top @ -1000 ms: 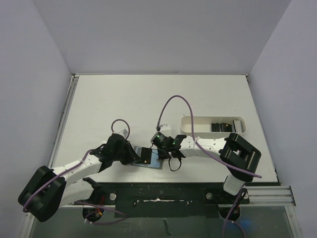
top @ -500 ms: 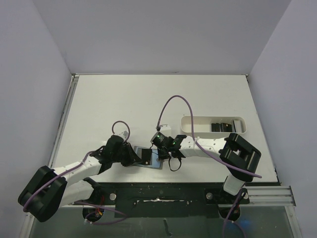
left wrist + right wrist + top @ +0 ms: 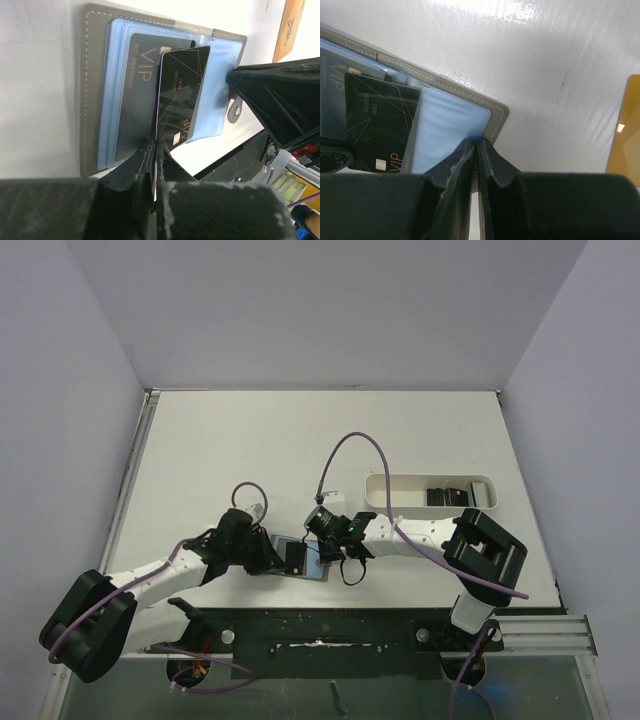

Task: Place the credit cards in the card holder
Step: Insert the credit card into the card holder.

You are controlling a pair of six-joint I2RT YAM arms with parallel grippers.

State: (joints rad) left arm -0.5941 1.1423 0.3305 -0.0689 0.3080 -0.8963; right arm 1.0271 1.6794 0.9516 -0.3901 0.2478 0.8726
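Two end effectors meet at the card holder (image 3: 300,565), which lies open, blue lining up, low centre of the top view, just short of the bench's (image 3: 250,440) near edge. Left end effector (image 3: 155,149) is clamped on the bottom edge of a dark credit card (image 3: 181,90). The card is tilted over the lining with its far end on the blue pockets; can't tell if it's inside one. VIP card (image 3: 134,100) sits in a pocket just left of it in the left wrist view. Right end effector (image 3: 476,146) has its fingers together, pinching the holder's edge at the lining, near a rounded corner. Snap tab (image 3: 234,110) sticks out from the holder's right side. White tray (image 3: 378,490) lies right of centre in the top view, well apart, with more cards (image 3: 448,496) in its right half. Bare bench spans the upper and left parts of the top view.
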